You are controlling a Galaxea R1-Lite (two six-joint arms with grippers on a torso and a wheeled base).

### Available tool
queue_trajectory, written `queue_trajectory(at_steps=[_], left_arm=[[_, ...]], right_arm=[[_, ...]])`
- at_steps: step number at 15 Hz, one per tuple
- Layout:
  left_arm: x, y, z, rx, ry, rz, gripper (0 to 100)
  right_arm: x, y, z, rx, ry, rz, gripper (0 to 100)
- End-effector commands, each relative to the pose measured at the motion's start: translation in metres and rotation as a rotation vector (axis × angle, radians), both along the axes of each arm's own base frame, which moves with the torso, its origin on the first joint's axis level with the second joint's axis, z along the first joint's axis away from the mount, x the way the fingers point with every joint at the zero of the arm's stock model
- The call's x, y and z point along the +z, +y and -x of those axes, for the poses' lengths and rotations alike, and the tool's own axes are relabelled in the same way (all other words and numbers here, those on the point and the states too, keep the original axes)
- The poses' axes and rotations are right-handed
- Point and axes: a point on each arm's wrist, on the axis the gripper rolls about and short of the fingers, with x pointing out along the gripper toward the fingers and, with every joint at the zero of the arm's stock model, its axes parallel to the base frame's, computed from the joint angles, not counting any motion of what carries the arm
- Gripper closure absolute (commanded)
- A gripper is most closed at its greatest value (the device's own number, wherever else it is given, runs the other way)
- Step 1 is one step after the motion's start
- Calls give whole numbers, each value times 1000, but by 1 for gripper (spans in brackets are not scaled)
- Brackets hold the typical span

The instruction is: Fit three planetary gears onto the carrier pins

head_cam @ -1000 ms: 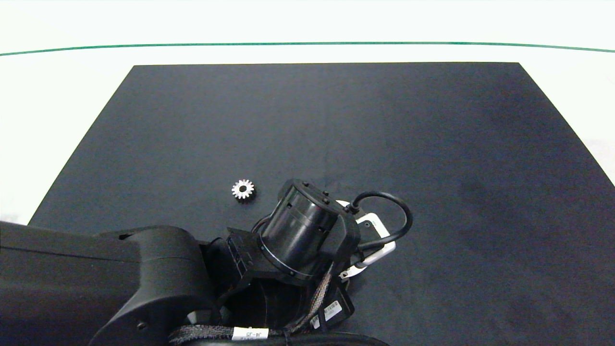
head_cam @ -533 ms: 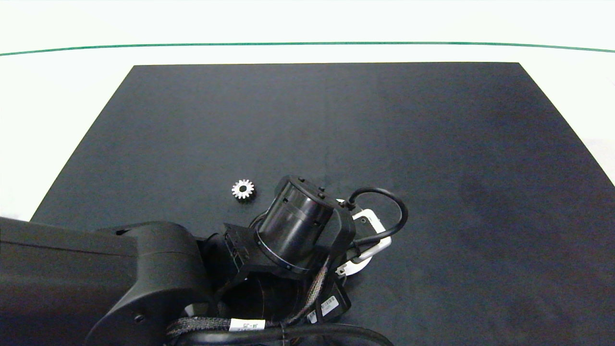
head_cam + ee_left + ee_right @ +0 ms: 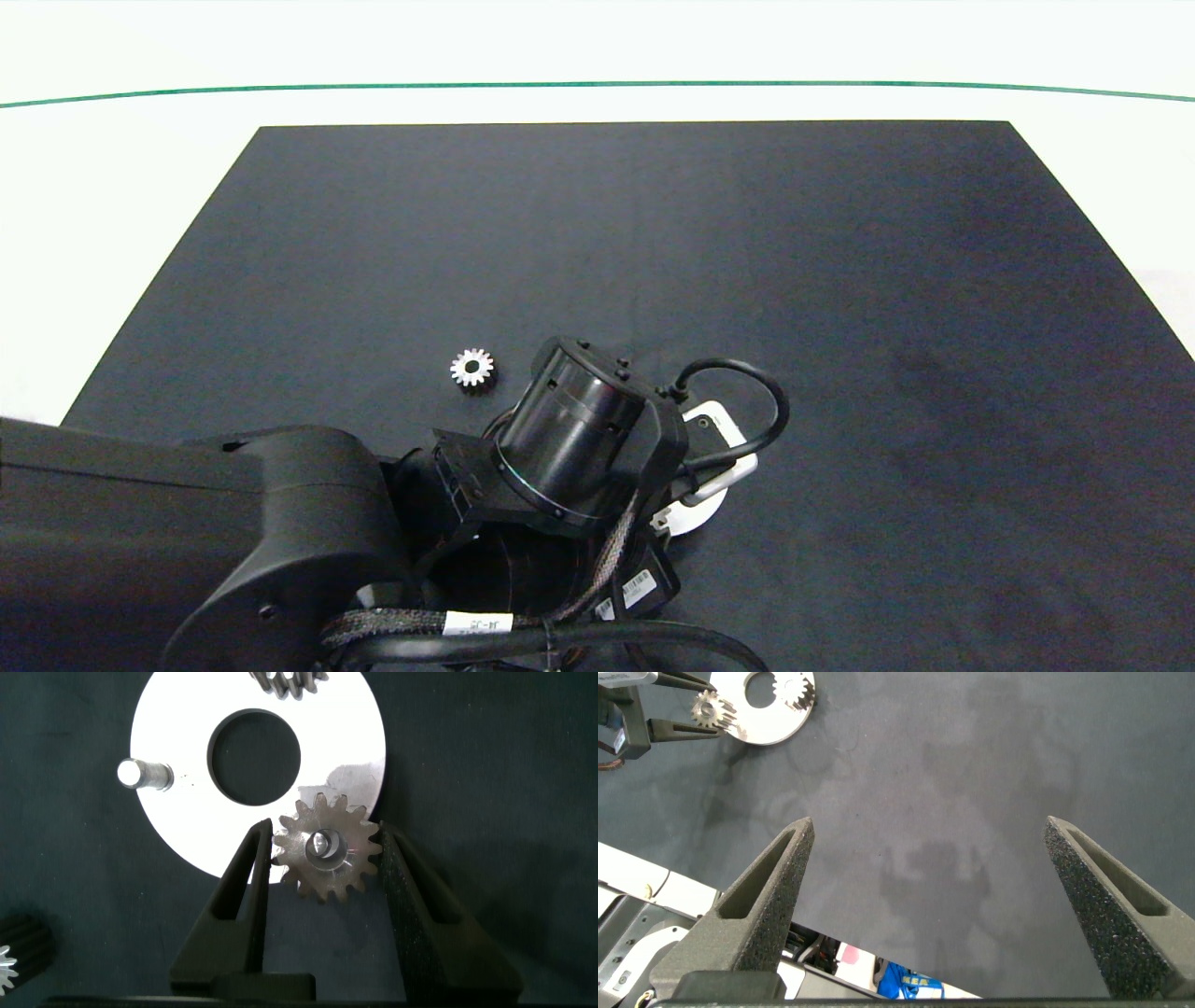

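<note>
In the left wrist view the white carrier disc lies on the black mat. One carrier pin stands bare. One planetary gear sits on the disc at the picture's edge. A second gear sits over a pin, whose tip shows in the gear's hole. My left gripper is shut on this gear, with one finger against its teeth on each side. A third gear lies loose on the mat, beyond my left arm. My right gripper hangs open over bare mat, away from the disc.
The black mat covers most of the white table. A green line runs along the far side. My left arm hides most of the disc in the head view. The right arm does not show there.
My left wrist has shifted slightly left and away from the near edge, so a little more of the white disc shows below it. The loose gear has not moved.
</note>
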Motion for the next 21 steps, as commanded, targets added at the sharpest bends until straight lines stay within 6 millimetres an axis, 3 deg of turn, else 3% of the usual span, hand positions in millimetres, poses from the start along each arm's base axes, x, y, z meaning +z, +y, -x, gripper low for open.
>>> queue_trajectory(at_steps=[1,17,18,21], left_arm=[[-1,0,0,2,0,-4,87],[-7,4,-3,6,3,-26,87],[-7,4,-3,6,3,-26,0],[-6,4,-3,6,-2,-20,0]], right_arm=[[0,0,0,-2,4,4,0],[1,1,-1,-2,4,4,0],[1,1,-1,-2,3,3,0],[1,1,-2,-2,3,3,0]])
